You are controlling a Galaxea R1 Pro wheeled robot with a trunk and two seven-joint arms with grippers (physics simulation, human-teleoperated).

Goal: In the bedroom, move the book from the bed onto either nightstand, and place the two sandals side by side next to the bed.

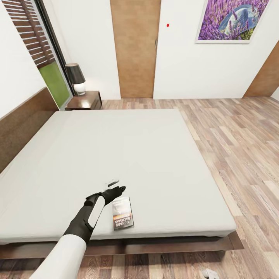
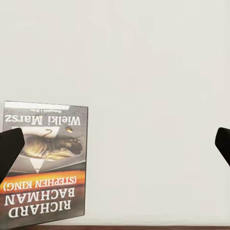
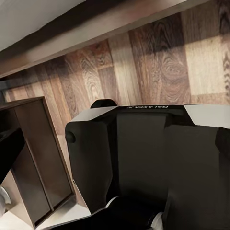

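Note:
The book lies flat on the bed's light-grey mattress, close to the front edge. Its cover shows "RICHARD BACHMAN" over an orange band. My left gripper hovers over the mattress just beyond the book's far left corner. In the left wrist view the book lies by one fingertip, and the left gripper is open wide with bare mattress between its fingers. A nightstand stands at the bed's far left corner. My right gripper is open and holds nothing. The sandals are out of view.
A dark-shaded lamp stands on the nightstand. Wood-plank floor runs along the bed's right side to a brown door. In the right wrist view a dark-brown cabinet stands on the floor beside my own base.

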